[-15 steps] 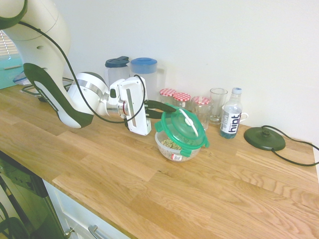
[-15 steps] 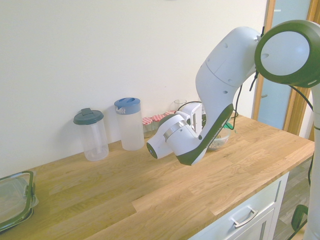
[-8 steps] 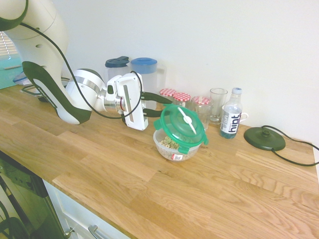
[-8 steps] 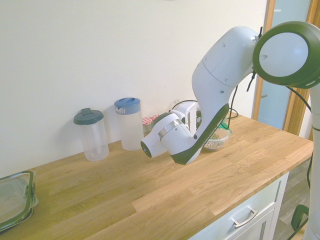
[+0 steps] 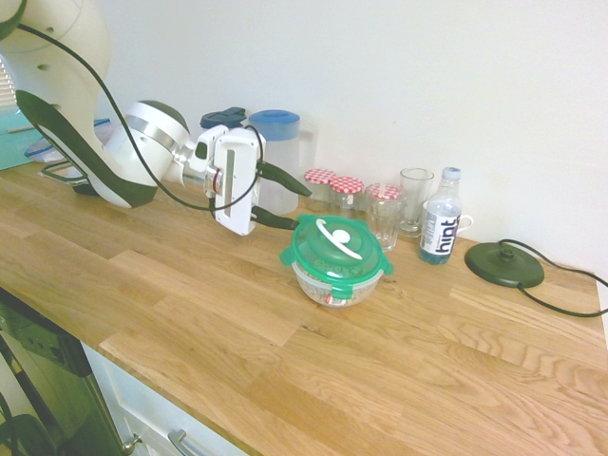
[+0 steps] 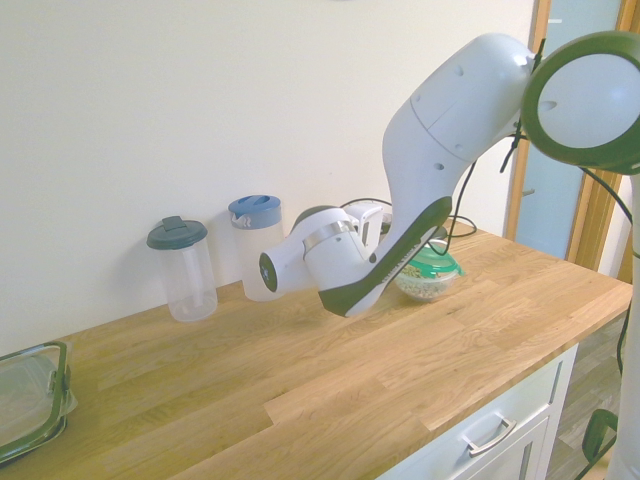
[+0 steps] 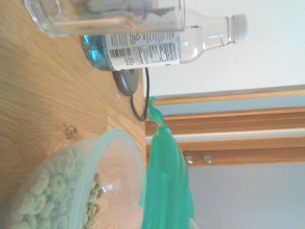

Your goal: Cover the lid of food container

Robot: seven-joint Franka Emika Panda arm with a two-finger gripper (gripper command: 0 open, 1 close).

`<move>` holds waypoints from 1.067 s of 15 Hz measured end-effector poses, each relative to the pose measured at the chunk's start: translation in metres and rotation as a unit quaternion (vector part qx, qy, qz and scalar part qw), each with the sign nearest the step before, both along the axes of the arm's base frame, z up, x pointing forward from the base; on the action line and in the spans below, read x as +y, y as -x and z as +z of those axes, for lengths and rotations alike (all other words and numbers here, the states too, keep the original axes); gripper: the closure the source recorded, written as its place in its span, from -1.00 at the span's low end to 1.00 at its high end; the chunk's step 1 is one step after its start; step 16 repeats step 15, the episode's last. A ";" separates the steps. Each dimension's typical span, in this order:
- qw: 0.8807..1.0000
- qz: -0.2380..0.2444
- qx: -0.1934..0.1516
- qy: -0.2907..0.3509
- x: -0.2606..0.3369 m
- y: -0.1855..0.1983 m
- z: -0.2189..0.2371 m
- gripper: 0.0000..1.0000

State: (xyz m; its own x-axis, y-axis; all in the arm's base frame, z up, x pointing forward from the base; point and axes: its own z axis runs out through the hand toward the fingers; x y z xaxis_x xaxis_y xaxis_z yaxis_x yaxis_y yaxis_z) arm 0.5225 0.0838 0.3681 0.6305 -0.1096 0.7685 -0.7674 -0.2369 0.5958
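The food container [image 5: 336, 286], a small clear bowl of cereal rings with a red-and-white sticker, stands on the wooden counter. The green lid [image 5: 332, 247] rests tilted on top of it, white vent piece upward. My gripper [image 5: 297, 208] is just left of the lid and slightly above it, open, with nothing between its fingers; the lower fingertip is close to the lid's left rim. In the second exterior view the lid [image 6: 433, 264] and bowl [image 6: 426, 287] peek out behind the arm. The wrist view shows the lid [image 7: 167, 186] edge-on beside the bowl [image 7: 52, 200].
Behind the bowl stand two jugs [image 5: 275, 142], jars with red checked lids [image 5: 334, 188], a glass [image 5: 415, 198] and a water bottle [image 5: 440, 228]. A black round base with a cable [image 5: 503, 264] lies at the right. A rectangular container [image 6: 30, 400] sits far along the counter.
The gripper opened and let go of the lid, then drew back away from the bowl. The lid came down lower over the container but is still tilted.
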 end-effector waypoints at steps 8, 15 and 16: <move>0.973 -0.043 0.036 -0.225 -0.003 0.012 0.065 -1.00; 0.887 -0.050 0.056 -0.456 -0.035 0.116 0.122 -1.00; 0.887 -0.050 0.056 -0.456 -0.035 0.116 0.122 -1.00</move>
